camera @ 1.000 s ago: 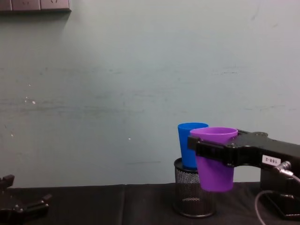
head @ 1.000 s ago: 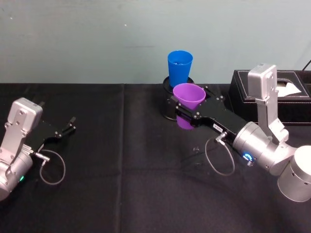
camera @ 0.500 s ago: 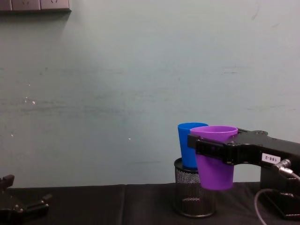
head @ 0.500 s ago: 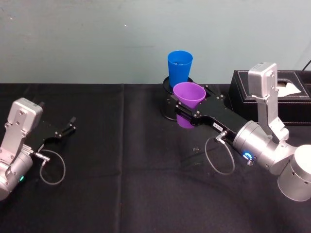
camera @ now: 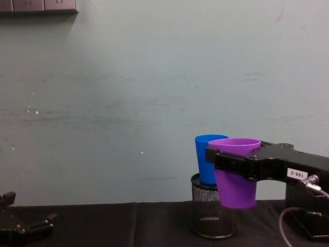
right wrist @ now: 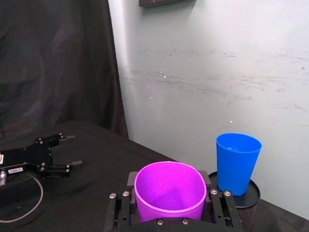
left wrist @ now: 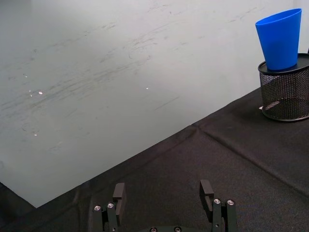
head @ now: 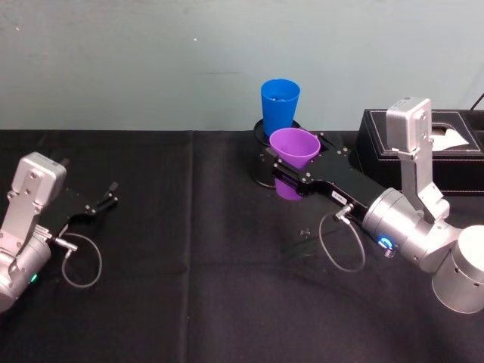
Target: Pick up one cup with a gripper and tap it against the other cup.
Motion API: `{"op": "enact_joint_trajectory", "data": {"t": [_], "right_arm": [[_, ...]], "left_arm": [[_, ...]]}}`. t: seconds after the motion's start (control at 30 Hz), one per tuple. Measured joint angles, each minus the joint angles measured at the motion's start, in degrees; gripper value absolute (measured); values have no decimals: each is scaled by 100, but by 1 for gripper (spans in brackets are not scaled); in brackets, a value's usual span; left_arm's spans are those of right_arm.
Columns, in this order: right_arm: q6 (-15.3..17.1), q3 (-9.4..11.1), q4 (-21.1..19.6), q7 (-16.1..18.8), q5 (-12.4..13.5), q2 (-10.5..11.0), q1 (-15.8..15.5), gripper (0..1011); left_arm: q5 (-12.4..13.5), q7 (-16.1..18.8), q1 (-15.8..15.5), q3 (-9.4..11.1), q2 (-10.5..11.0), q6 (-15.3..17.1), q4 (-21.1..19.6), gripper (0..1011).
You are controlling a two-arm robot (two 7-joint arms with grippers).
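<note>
My right gripper (head: 291,168) (camera: 232,162) (right wrist: 170,208) is shut on the purple cup (head: 293,153) (camera: 235,175) (right wrist: 169,191) and holds it upright in the air. Just behind it the blue cup (head: 279,105) (camera: 207,159) (right wrist: 237,163) (left wrist: 280,38) stands on top of a black wire-mesh pen holder (camera: 212,211) (left wrist: 285,94). A small gap shows between the two cups in the right wrist view. My left gripper (head: 102,201) (left wrist: 164,192) rests low at the far left over the black tablecloth, open and holding nothing.
A black tissue box (head: 446,144) stands at the back right, close behind my right arm. The black cloth (head: 189,265) between the two arms is bare. A pale wall (camera: 128,103) rises right behind the table.
The purple cup in my right gripper has stayed in the same place. The left arm has not moved.
</note>
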Motion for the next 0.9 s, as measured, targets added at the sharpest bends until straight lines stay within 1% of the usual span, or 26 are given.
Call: {"op": "enact_joint_trajectory", "data": {"t": [0.9], "right_arm": [[-5, 0, 1, 0, -1, 0, 0, 746]], "left_arm": [[0, 0, 0, 0, 0, 0, 0, 1000]]}}
